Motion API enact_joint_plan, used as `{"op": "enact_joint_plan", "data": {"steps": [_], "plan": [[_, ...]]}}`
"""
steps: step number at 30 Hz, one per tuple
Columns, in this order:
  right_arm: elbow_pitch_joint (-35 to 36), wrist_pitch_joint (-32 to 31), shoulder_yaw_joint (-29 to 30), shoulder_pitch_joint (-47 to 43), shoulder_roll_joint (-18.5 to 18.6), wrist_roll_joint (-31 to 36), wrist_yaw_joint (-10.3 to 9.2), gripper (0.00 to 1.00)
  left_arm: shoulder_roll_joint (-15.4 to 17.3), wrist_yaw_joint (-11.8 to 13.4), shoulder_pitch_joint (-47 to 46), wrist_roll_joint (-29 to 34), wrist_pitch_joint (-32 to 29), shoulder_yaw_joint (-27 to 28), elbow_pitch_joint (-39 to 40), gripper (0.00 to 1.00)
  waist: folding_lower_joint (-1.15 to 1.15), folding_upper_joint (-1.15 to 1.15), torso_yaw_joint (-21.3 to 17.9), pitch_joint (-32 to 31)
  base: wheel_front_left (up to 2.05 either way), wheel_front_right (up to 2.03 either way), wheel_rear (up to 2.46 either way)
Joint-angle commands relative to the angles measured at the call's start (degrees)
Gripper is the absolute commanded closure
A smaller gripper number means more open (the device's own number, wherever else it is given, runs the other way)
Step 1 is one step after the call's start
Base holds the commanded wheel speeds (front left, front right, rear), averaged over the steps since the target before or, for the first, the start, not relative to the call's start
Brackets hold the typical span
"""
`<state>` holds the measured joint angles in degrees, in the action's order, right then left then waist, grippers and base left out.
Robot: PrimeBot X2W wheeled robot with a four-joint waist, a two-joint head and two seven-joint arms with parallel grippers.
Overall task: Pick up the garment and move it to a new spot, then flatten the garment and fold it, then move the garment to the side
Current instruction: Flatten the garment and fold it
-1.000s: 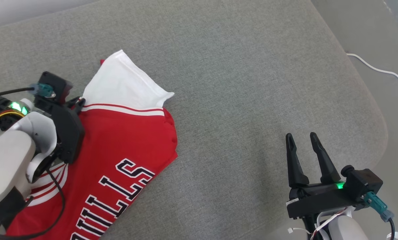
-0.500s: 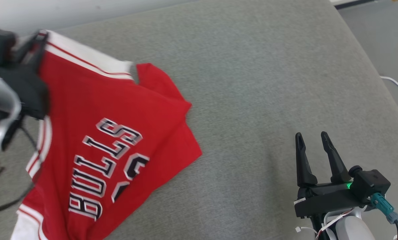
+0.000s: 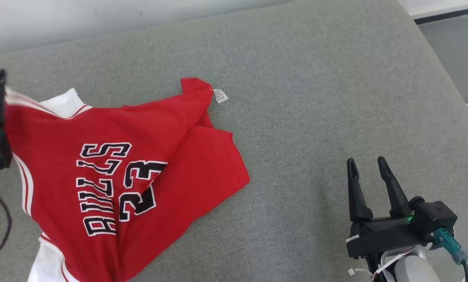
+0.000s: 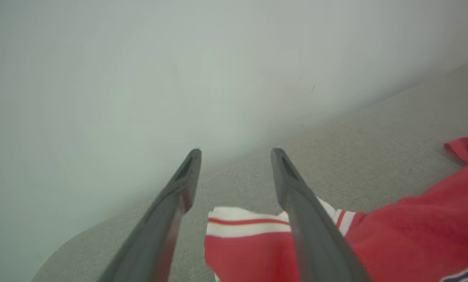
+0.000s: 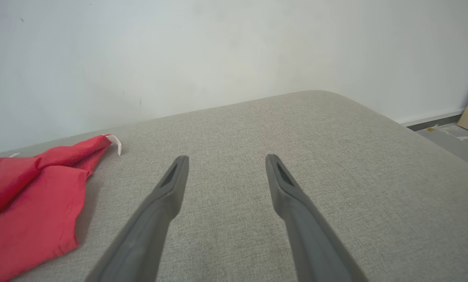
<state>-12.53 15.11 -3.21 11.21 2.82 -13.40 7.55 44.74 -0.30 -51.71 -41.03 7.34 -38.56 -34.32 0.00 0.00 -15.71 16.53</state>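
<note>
The jersey (image 3: 167,129) lies rumpled on the left part of the grey cushion (image 3: 304,117). It is red with white striped trim, and BULLS and 23 face up, reading sideways in the head view. One red corner points toward the middle of the cushion, with a small white tag (image 3: 220,96) at its tip. A fold runs from that corner down across the cloth, and a white panel shows at the bottom edge of the head view. The upper left edge of the jersey is blurred where it meets the left edge of that view.

The left gripper (image 4: 235,150) is at that blurred edge. In the left wrist view its jaws stand well apart, released. The white, red-striped hem lies between and beyond the fingers (image 4: 171,203), and one finger crosses in front of the cloth. Whether the cloth touches a finger, I cannot tell. A black cable (image 3: 4,223) loops beside the jersey at the lower left of the head view.

The right gripper (image 3: 366,159) is well apart from the jersey, over bare cushion at the lower right. Its jaws are spread and grasp nothing.

A pale wall (image 5: 218,47) rises behind the cushion, and grey floor (image 3: 453,51) shows past its right edge.
</note>
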Motion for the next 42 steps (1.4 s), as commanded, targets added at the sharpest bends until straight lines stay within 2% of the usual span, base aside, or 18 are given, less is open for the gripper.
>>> {"op": "enact_joint_plan", "data": {"steps": [1,6,12,17,23,28,31,37,42], "plan": [[-0.11,0.06,0.25,-0.85,0.11,0.57,-0.13,0.0,-0.69,0.3,0.35,0.16,1.4,0.27,0.2,0.0,0.0,0.0,0.59,-0.74,0.0,0.0,0.0],[0.27,0.06,0.94,-1.82,0.11,1.95,-0.13,0.0,-3.5,1.4,0.85,-0.55,6.24,2.04,1.6,0.0,0.0,0.0,2.64,-3.66,0.0,0.0,0.0],[1.01,0.07,1.84,-3.4,0.12,3.54,-0.13,0.0,-5.8,3.42,5.71,0.04,7.83,7.0,8.09,0.0,0.0,0.0,6.16,-7.15,0.0,0.0,0.0],[1.65,0.07,2.53,-4.69,0.11,4.64,-0.13,0.0,-8.22,5.2,14.6,2.88,7.85,13.64,16.72,0.0,0.0,0.0,9.47,-8.85,0.0,0.0,0.0],[1.68,0.07,2.98,-5.7,0.12,5.39,-0.13,0.0,-11.53,5.56,25.44,6.52,7.87,19.46,23.64,0.0,0.0,0.0,12.98,-10.02,0.0,0.0,0.0],[1.71,0.06,3.14,-6.16,0.11,5.85,-0.13,0.0,-14.34,4.86,31.58,8.86,7.88,23.05,27.54,0.0,0.0,0.0,14.88,-10.62,0.0,0.0,0.0],[1.59,0.06,3.17,-6.59,0.12,6.04,-0.13,0.0,-16.2,3.5,35.26,10.55,7.88,24.85,29.57,0.0,0.0,0.0,16.03,-10.95,0.0,0.0,0.0],[1.09,0.06,3.07,-6.87,0.11,6.64,-0.13,0.0,-20.55,0.29,41.23,14.13,7.88,26.91,30.06,0.0,0.0,0.0,17.96,-11.17,0.0,0.0,0.0],[0.44,0.06,3.05,-7.15,0.12,6.91,-0.13,0.0,-23.7,-0.97,44.11,16.16,7.88,29.03,29.48,0.0,0.0,0.0,18.71,-11.27,0.0,0.0,0.0]]}}
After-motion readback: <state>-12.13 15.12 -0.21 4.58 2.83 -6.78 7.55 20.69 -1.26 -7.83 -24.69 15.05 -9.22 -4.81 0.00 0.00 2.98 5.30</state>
